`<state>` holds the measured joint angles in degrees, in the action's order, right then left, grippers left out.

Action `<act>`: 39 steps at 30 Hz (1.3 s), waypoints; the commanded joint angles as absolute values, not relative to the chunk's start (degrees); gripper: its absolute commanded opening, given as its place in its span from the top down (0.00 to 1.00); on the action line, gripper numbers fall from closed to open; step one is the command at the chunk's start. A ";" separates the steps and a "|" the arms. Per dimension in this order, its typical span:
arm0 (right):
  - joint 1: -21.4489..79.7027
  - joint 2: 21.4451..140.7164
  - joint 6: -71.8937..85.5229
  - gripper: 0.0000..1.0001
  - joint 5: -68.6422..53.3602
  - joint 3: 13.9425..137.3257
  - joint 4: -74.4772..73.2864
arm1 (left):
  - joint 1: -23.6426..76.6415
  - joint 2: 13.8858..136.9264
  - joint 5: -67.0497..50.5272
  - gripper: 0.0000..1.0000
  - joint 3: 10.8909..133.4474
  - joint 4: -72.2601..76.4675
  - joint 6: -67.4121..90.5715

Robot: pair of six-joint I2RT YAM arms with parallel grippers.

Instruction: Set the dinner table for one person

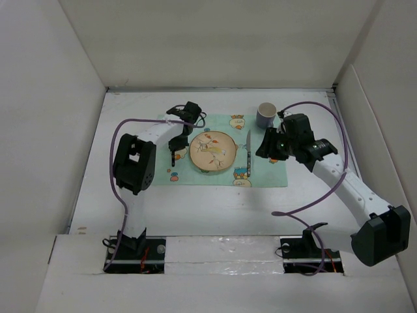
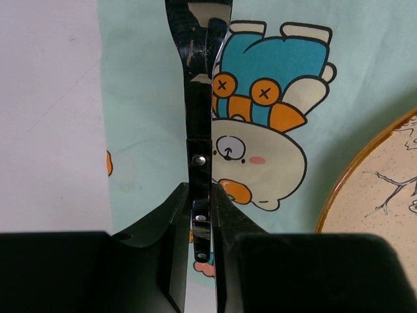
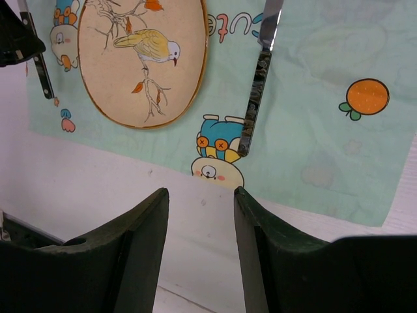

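Left gripper [image 2: 201, 195] clamps a black-handled utensil [image 2: 197, 104] over the mat [image 2: 150, 98], centre frame; right gripper [image 3: 201, 192] gapes empty above the mat; knife [image 3: 255, 91] lies on the mat right of the plate [image 3: 130, 59].

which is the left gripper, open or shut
Shut: the left gripper clamps the dark riveted handle of a utensil, with no gap showing on either side.

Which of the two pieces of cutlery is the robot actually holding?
The utensil left of the plate, pinched in the left gripper; the knife right of it lies free.
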<state>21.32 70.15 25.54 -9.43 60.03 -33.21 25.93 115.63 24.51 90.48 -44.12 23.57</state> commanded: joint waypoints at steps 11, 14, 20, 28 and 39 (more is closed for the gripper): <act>20.83 71.19 25.84 0.50 -9.14 60.03 -32.26 | 27.77 119.35 26.19 1.00 89.56 -43.07 21.53; 20.83 71.28 25.75 0.50 -8.79 59.85 -32.34 | 27.77 120.06 26.45 1.00 89.12 -42.72 21.45; 20.83 71.45 25.58 0.50 -8.70 60.12 -32.34 | 27.77 120.41 26.46 1.00 88.59 -42.45 21.71; 20.30 72.16 25.14 0.50 -8.79 61.08 -32.61 | 27.77 118.57 25.06 0.77 89.82 -44.21 22.32; 18.72 72.34 24.17 0.76 -10.37 68.10 -35.94 | 27.77 107.32 23.65 0.47 100.54 -48.69 23.47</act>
<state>19.09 72.79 24.88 -9.56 63.05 -35.48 27.64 114.93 24.01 96.16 -46.11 22.59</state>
